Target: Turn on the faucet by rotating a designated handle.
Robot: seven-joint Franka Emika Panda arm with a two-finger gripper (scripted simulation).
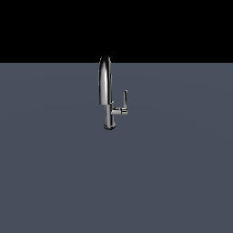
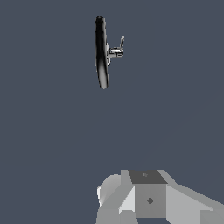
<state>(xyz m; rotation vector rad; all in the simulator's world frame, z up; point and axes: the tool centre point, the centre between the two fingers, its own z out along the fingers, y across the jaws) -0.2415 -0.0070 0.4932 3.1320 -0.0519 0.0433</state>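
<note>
Faucet (image 1: 106, 93) stands upright on a flat grey-blue floor (image 1: 54, 173), alone, black backdrop behind its top. Chrome, slim, high arched gooseneck spout (image 1: 104, 77) over a cylindrical base (image 1: 108, 124). Spout's arc faces the exterior camera, so it reads as a narrow vertical loop above the base.

Handle (image 1: 124, 99) sits on the faucet's side toward the exterior view's right, about a third of the way up the body. Short horizontal stub (image 1: 118, 111) leaves the body, thin flat lever rises upright from the stub's outer end, parallel to the body and just beside it, not touching the spout. Lever tip reaches roughly mid-height of the faucet, well below the arch top.

Wrist view looks down on the faucet (image 2: 101, 52): spout shows as a long dark narrow ellipse, handle (image 2: 121, 43) and stub (image 2: 115, 52) poke out from one side of it near the middle.

Gripper: only pale grey blocky arm hardware (image 2: 148, 199) shows at the wrist view's edge, well apart from the faucet, bare floor (image 2: 52, 131) between them. No fingertips visible, so can't tell whether it's spread or closed. Arm doesn't appear in the exterior view. Nothing touches the handle.
</note>
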